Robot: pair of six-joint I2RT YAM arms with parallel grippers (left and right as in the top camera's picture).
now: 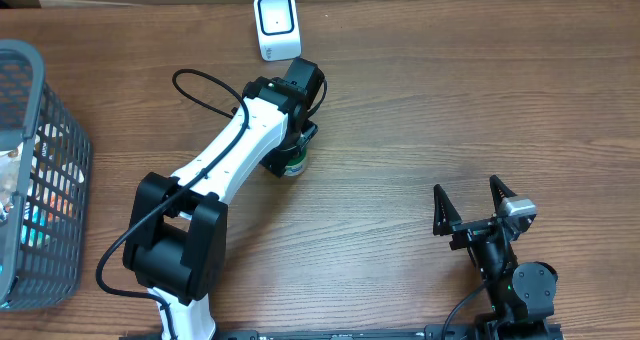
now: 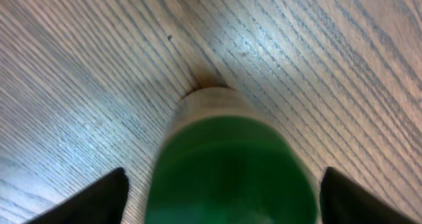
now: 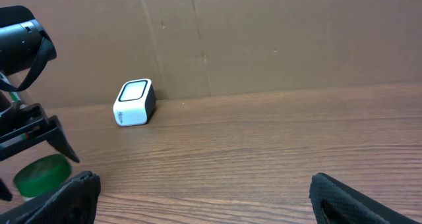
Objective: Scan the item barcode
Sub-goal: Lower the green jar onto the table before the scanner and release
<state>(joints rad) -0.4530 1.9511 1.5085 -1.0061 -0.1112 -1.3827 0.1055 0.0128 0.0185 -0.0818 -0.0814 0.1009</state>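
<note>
Overhead, my left arm stretches across the counter (image 1: 400, 100) toward its far edge, where the white scanner (image 1: 277, 25) sits left of centre with its window showing upward. The green item (image 1: 293, 167) rests on the wood just on the front-edge side of the scanner, near it but not touching, and tucked under my left wrist.

From the left wrist the item fills the middle of the picture. My left claw (image 2: 224, 174) straddles it, one dark fingertip on each side, with bare wood showing between finger and green on the left and a thin gap on the right. So the left claw is released around the item, not clamping it. The item's pale end meets the counter and its green body runs back toward my wrist. I judge its long axis to lie along my line of approach, standing on end or close to it. I can find no barcode in any view.

My right claw (image 1: 465, 184) hangs spread wide and empty by the front edge on the right side, well apart from item and scanner. The left arm is plainly the nearer one.

The scan turns on that short stretch between item and scanner. I would have to take hold again and carry the item toward the far edge, turning its label to the window. A grey basket (image 1: 75, 170) stands at the left edge, away from all this.
</note>
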